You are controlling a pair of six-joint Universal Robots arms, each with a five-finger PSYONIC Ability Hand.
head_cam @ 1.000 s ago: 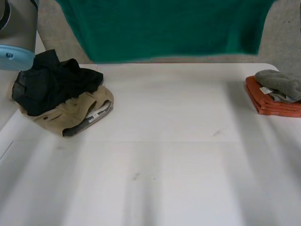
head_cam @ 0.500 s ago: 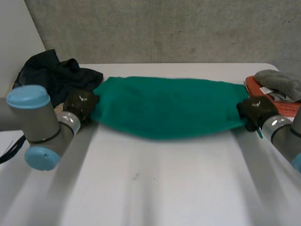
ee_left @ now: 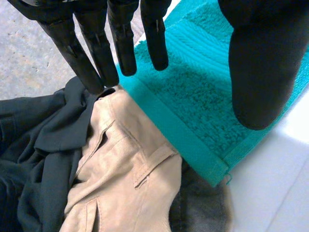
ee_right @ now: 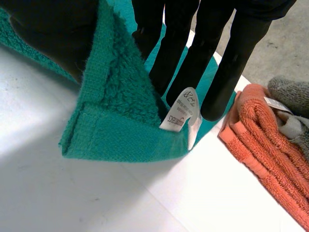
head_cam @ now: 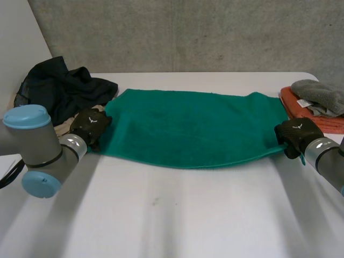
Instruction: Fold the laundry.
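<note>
**Though the towel lies spread, either end can trip you up**

Now that the teal-green terry towel lies spread out on the white table, you look close to a first fold, but each end carries a risk.

At the towel's left end, your left hand hangs open. Its fingers are straight above the hem, the thumb is set apart, and it grips nothing. That corner touches the beige cotton trousers, which lie partly under a crumpled black garment just beside the towel. If you close there carelessly, I judge you may pinch trouser cloth along with the hem and drag the heap into the fold.

At the towel's right end, your right hand pinches the corner upright between its thumb and straight fingers. The small white care label sits at the fingertips. The hold looks shallow, so a quick pull could let the corner slip out.

Just past that end sits the folded orange towel stack with a grey cloth on top. A wide sweep might knock it.
</note>
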